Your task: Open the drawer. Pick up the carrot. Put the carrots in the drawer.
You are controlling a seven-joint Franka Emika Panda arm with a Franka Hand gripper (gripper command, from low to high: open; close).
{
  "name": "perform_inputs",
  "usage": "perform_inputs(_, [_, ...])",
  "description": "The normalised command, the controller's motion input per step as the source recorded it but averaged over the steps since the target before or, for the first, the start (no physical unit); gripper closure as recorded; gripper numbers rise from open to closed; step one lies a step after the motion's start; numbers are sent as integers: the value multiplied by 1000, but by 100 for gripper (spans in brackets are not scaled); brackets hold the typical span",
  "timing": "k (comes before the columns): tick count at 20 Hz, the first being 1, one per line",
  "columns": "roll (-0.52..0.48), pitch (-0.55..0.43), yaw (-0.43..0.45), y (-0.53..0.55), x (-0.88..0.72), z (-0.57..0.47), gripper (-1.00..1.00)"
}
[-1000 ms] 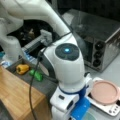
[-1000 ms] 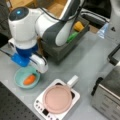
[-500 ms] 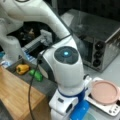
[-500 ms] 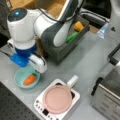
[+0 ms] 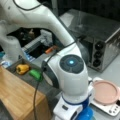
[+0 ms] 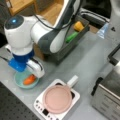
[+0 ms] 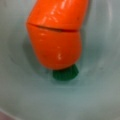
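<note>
Down at a front view's left, the gripper (image 6: 30,75) hangs over a pale green bowl (image 6: 18,81) near the tabletop's edge, right above the carrot (image 6: 29,79) lying inside; whether its claw is released or clenched cannot be told. Rightwards, the drawer (image 6: 75,37) stands open, holding a green vegetable (image 6: 71,36) and a yellow pepper (image 6: 78,26).
</note>
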Motion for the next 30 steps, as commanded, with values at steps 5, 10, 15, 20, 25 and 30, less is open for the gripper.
perform_inputs(5, [-16,133,64,-84,292,26,-100])
perform_inputs(10, [-37,106,64,-62,302,-4,-100])
perform_inputs(15, [-45,97,58,-32,299,4,-100])
perform_inputs(20, [-44,96,50,-18,294,18,-100])
perform_inputs(25, [-38,93,46,-17,303,14,-100])
perform_inputs(30, [-26,98,48,-25,309,39,-100])
